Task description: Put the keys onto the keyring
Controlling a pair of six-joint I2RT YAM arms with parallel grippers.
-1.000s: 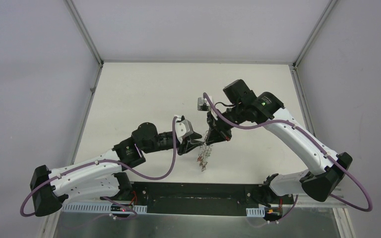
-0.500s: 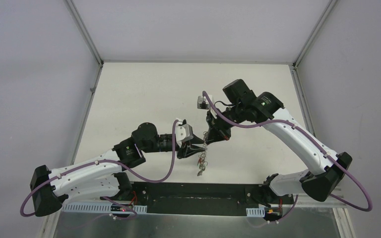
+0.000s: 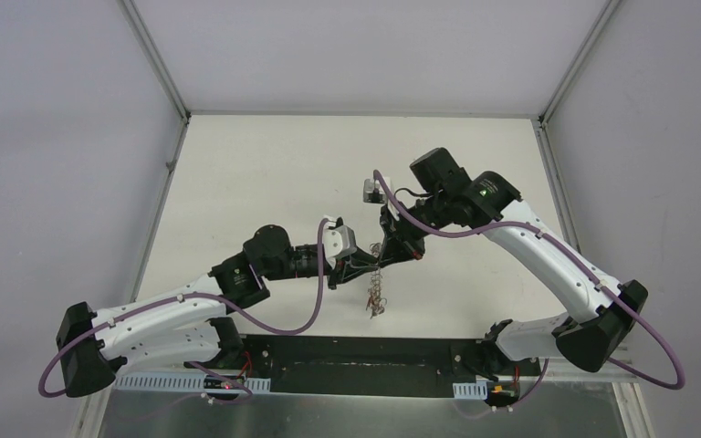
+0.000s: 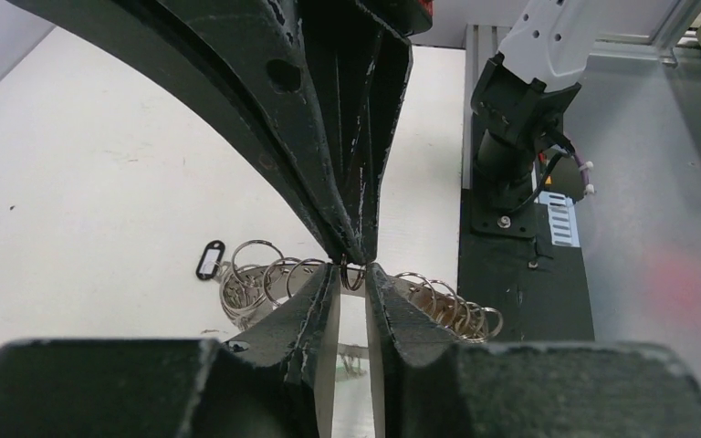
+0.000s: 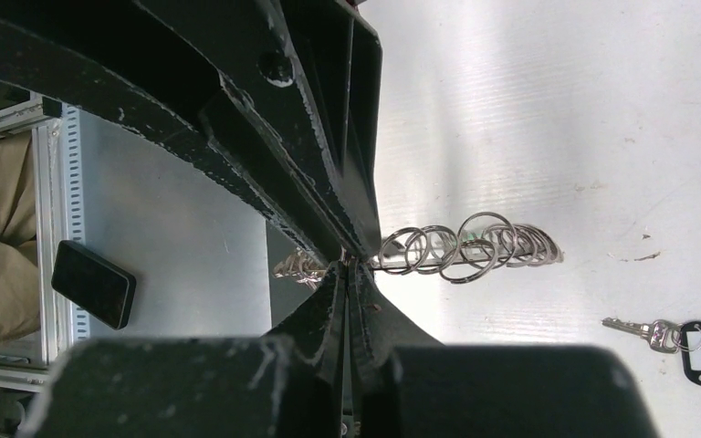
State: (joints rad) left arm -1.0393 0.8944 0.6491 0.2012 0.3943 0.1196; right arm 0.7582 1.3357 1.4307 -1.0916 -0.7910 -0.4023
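Two grippers meet tip to tip: right gripper [image 5: 347, 274] clamps the keyring [image 5: 461, 248] by its edge; left gripper [image 4: 353, 283] sits nearly closed around one loop [image 4: 351, 271], grip unclear. Black-tagged key [image 5: 643, 330] lies on the table [image 5: 557, 109].

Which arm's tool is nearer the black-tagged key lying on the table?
Right, likely. The black-tagged key lies behind the tips of the right tool, back toward its wrist; it lies past the tips of the left tool, off to one side.

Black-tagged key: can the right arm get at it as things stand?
Probably not yet: its fingers are shut on the keyring. The black-tagged key lies uncovered on the table, so releasing first should free the way.
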